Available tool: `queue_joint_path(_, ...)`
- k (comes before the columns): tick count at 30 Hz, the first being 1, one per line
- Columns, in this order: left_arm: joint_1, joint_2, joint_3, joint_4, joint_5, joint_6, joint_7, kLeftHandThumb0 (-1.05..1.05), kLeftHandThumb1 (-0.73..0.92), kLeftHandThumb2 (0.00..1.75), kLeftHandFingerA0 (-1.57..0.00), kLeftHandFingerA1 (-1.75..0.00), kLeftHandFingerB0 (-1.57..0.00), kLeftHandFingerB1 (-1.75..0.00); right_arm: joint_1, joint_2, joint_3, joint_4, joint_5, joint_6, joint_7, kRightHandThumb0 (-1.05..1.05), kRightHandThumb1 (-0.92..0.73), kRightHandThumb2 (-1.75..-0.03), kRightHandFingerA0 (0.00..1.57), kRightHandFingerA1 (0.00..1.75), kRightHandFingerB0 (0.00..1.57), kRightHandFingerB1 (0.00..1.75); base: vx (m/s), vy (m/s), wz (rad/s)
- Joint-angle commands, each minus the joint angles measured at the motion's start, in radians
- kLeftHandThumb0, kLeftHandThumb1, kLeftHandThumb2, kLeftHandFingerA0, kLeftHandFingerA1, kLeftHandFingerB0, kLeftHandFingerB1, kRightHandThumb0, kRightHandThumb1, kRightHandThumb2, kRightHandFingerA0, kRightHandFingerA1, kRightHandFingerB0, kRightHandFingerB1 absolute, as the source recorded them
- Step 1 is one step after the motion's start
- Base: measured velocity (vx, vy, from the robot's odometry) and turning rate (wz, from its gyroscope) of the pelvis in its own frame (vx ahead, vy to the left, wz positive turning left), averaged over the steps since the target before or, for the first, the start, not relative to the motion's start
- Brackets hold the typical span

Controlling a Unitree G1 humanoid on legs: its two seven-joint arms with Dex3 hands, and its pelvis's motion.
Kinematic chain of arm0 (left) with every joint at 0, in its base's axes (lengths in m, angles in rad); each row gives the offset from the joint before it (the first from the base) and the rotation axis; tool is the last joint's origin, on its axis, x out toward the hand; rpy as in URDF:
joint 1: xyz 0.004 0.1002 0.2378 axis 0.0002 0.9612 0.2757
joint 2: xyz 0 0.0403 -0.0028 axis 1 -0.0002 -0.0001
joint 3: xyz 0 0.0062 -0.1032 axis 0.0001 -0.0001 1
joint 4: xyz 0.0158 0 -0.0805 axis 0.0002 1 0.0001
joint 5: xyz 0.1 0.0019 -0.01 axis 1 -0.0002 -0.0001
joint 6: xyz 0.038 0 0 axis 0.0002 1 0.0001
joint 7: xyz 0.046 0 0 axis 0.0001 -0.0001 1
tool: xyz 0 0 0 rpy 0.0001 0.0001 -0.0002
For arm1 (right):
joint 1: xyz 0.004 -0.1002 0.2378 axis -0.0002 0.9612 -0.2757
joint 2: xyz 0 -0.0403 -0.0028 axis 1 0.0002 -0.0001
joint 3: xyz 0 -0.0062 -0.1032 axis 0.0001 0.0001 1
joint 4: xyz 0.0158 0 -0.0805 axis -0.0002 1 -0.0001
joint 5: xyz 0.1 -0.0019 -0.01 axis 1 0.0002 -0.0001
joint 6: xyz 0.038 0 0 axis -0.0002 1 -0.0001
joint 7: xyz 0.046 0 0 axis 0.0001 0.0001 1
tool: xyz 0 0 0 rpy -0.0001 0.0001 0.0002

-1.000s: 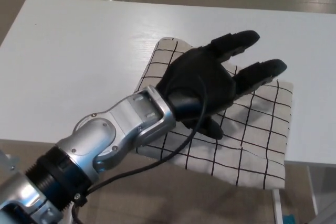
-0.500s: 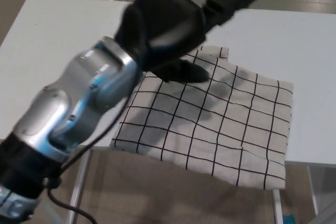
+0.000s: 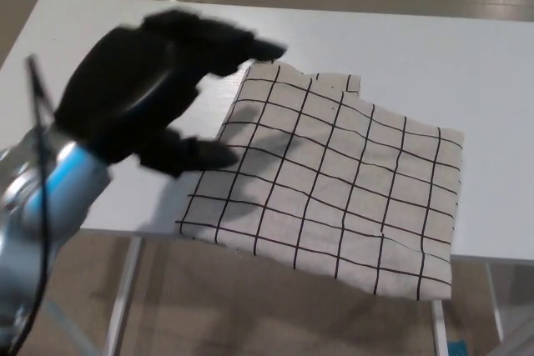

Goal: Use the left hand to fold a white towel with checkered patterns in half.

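Note:
A white towel with black checks lies folded on the white table, its near edge hanging over the table's front edge. My left hand hovers above the table just left of the towel, blurred by motion, open with fingers spread and holding nothing. Its thumb reaches toward the towel's left edge without touching it. My right hand does not show.
The table's front edge runs under the towel, with a metal leg below at the left and another at the right. Beige floor lies beyond and beneath the table.
My left hand has lifted off the towel and swung left and back toward me. The towel stays where it lay, now fully uncovered.

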Motion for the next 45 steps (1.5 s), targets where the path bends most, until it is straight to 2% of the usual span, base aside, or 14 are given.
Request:
queue_joint_path(1,0.987,-0.034,0.767,-0.398,-1.37,-0.005,-0.749,-0.54,0.44,0.54,-0.49,-0.37,-0.52,-0.36,0.05,-0.025,-0.009,-0.006,-0.002,0.052,0.005,-0.41,-0.67,-0.61,0.31,0.33,0.33,0.34,0.0,0.0,0.0)
queue_joint_path(10,1.196,-0.09,0.727,-0.223,-1.341,0.031,-0.926,-0.54,0.4,0.54,-0.54,-0.39,-0.52,-0.37,0.037,-0.025,-0.011,0.0,-0.009,0.045,-0.008,-0.4,-0.67,-0.61,0.31,0.33,0.34,0.35,0.0,0.0,0.0)
queue_joint_path(11,1.199,-0.081,0.7,-0.199,-1.31,0.032,-0.927,-0.6,0.36,0.68,-0.6,-0.49,-0.52,-0.45,0.035,-0.025,-0.01,0.005,-0.009,0.043,-0.008,-0.41,-0.67,-0.6,0.31,0.33,0.34,0.35,0.0,0.0,0.0)
queue_joint_path(19,1.088,-0.092,0.479,0.113,-1.025,-0.067,-0.829,-0.72,0.38,0.74,-0.81,-0.56,-0.62,-0.49,0.036,-0.027,-0.011,0.031,-0.004,0.028,0.001,-0.41,-0.67,-0.6,0.31,0.34,0.33,0.35,0.0,0.0,0.0)
queue_joint_path(21,1.047,-0.111,0.443,0.194,-0.96,-0.083,-0.788,-0.68,0.46,0.55,-0.87,-0.49,-0.68,-0.41,0.042,-0.026,-0.011,0.026,-0.003,0.031,0.002,-0.41,-0.67,-0.6,0.31,0.34,0.33,0.35,0.0,0.0,0.0)
queue_joint_path(22,0.997,-0.147,0.411,0.302,-0.869,-0.096,-0.706,-0.69,0.48,0.56,-0.85,-0.49,-0.68,-0.41,0.049,-0.026,-0.012,0.017,0.001,0.035,0.007,-0.41,-0.67,-0.6,0.31,0.33,0.33,0.35,0.0,0.0,0.0)
queue_joint_path(23,0.951,-0.179,0.392,0.387,-0.787,-0.094,-0.614,-0.79,0.42,0.76,-0.67,-0.52,-0.54,-0.46,0.05,-0.027,-0.01,0.014,-0.001,0.039,0.007,-0.41,-0.67,-0.6,0.31,0.33,0.33,0.35,0.0,0.0,0.0)
queue_joint_path(26,0.86,-0.223,0.371,0.53,-0.645,-0.082,-0.44,-0.74,0.4,0.77,-0.52,-0.49,-0.44,-0.44,0.04,-0.024,-0.007,0.02,0.001,0.045,0.009,-0.41,-0.67,-0.6,0.31,0.34,0.33,0.35,0.0,0.0,0.0)
queue_joint_path(29,0.734,-0.269,0.357,0.732,-0.507,-0.087,-0.241,-0.73,0.5,0.56,-0.49,-0.4,-0.48,-0.36,0.033,-0.027,-0.008,0.028,0.003,0.045,0.01,-0.41,-0.67,-0.6,0.31,0.33,0.34,0.35,0.0,0.0,0.0)
queue_joint_path(36,0.62,-0.351,0.43,0.943,-0.55,0.011,-0.131,-0.76,0.48,0.56,-0.47,-0.39,-0.43,-0.34,0.044,-0.03,-0.004,0.051,-0.005,0.042,0.01,-0.4,-0.67,-0.6,0.31,0.34,0.34,0.35,0.0,0.0,0.0)
queue_joint_path(37,0.613,-0.355,0.435,0.96,-0.545,0.013,-0.116,-0.78,0.4,0.78,-0.4,-0.47,-0.34,-0.4,0.05,-0.029,-0.004,0.048,-0.005,0.048,0.009,-0.4,-0.67,-0.61,0.31,0.33,0.33,0.35,0.0,0.0,0.0)
queue_joint_path(38,0.608,-0.356,0.437,0.971,-0.54,0.009,-0.112,-0.78,0.4,0.78,-0.4,-0.47,-0.34,-0.4,0.051,-0.029,-0.004,0.046,-0.004,0.051,0.009,-0.4,-0.67,-0.61,0.31,0.33,0.33,0.35,0.0,0.0,0.0)
queue_joint_path(39,0.597,-0.35,0.437,0.98,-0.53,0.006,-0.105,-0.76,0.48,0.56,-0.43,-0.4,-0.39,-0.33,0.047,-0.027,-0.003,0.043,-0.001,0.055,0.011,-0.4,-0.67,-0.61,0.31,0.33,0.33,0.35,0.0,0.0,0.0)
queue_joint_path(45,0.528,-0.329,0.458,1.104,-0.519,-0.041,-0.098,-0.74,0.47,0.56,-0.33,-0.4,-0.33,-0.31,0.013,-0.022,0.002,0.036,0.012,0.083,0.026,-0.41,-0.67,-0.6,0.31,0.33,0.34,0.34,0.0,0.0,0.0)
